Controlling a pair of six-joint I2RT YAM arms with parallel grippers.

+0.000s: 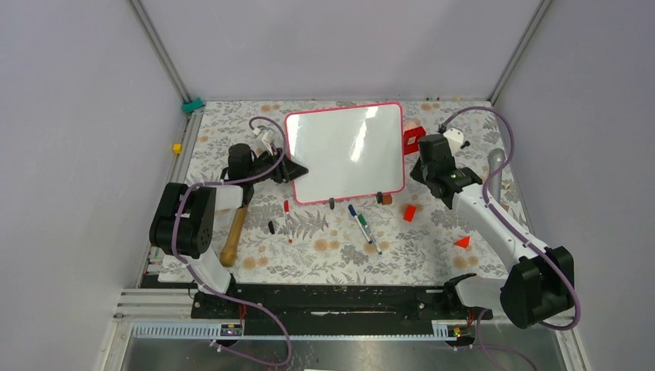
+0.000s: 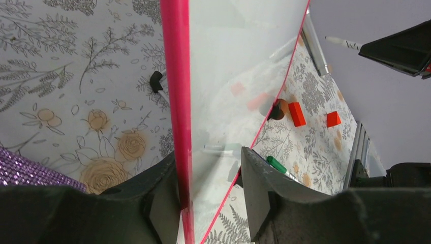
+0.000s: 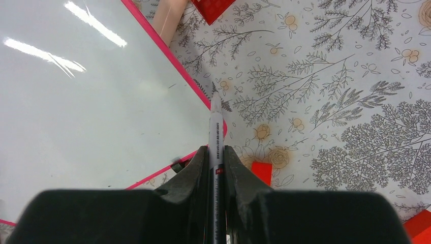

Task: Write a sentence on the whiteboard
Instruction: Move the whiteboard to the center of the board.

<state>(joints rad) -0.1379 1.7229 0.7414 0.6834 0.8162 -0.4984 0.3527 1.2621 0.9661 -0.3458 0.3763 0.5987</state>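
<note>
The whiteboard (image 1: pixel 344 151) stands propped at the back middle of the table, pink-framed, its face blank; no sentence shows on it. My left gripper (image 1: pixel 292 171) straddles the board's left edge. In the left wrist view the pink frame (image 2: pixel 176 76) lies against one finger (image 2: pixel 165 178), while the other finger (image 2: pixel 254 173) stands apart over the board's face, so my left gripper (image 2: pixel 209 155) is open. My right gripper (image 1: pixel 423 166) is shut on a grey-white marker (image 3: pixel 215 132), whose tip points at the board's lower right corner (image 3: pixel 203 101).
Red (image 1: pixel 287 220), blue (image 1: pixel 354 215) and green (image 1: pixel 366 228) markers and a black cap (image 1: pixel 272 226) lie in front of the board. A wooden handle (image 1: pixel 233 232) lies at the left. Red blocks (image 1: pixel 409 212) (image 1: pixel 463 241) and a red box (image 1: pixel 413 137) sit at the right.
</note>
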